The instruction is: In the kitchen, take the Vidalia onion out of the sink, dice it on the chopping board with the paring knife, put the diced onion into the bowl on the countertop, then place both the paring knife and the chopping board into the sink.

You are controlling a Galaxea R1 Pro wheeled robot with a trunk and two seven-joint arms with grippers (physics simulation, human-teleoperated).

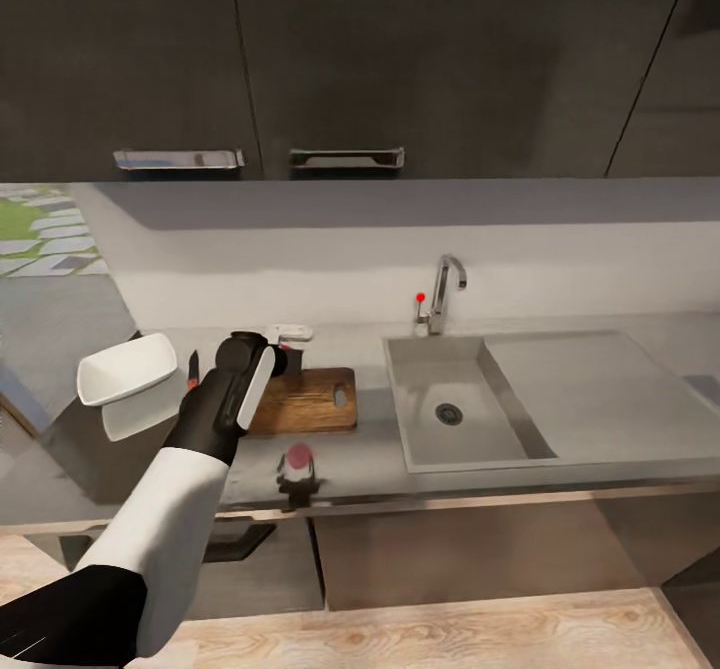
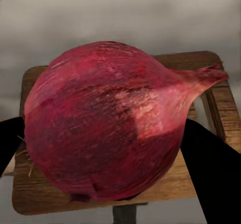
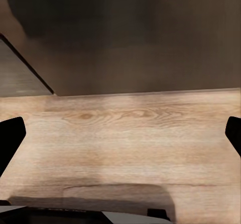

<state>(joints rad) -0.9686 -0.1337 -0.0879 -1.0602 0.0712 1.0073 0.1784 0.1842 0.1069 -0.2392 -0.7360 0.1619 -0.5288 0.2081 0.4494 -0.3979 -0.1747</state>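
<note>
A big red-purple onion (image 2: 100, 133) sits between the two dark fingers (image 2: 213, 174) of my left gripper (image 2: 113, 156), which is shut on it just above the brown chopping board (image 2: 216, 103). In the head view that gripper (image 1: 278, 357) hangs over the left end of the board (image 1: 310, 404), hiding the onion. The red-handled paring knife (image 1: 192, 373) lies on the countertop (image 1: 350, 454) between the board and the white bowl (image 1: 128, 369). To the right is the sink (image 1: 425, 424). My right gripper (image 3: 123, 136) is open, low over the wooden floor.
The chrome tap (image 1: 443, 294) with a red dot stands behind the sink, and the drainboard (image 1: 600, 389) stretches right. Dark wall cabinets (image 1: 350, 59) hang above. A reddish reflection (image 1: 299, 462) shows on the glossy countertop near its front edge.
</note>
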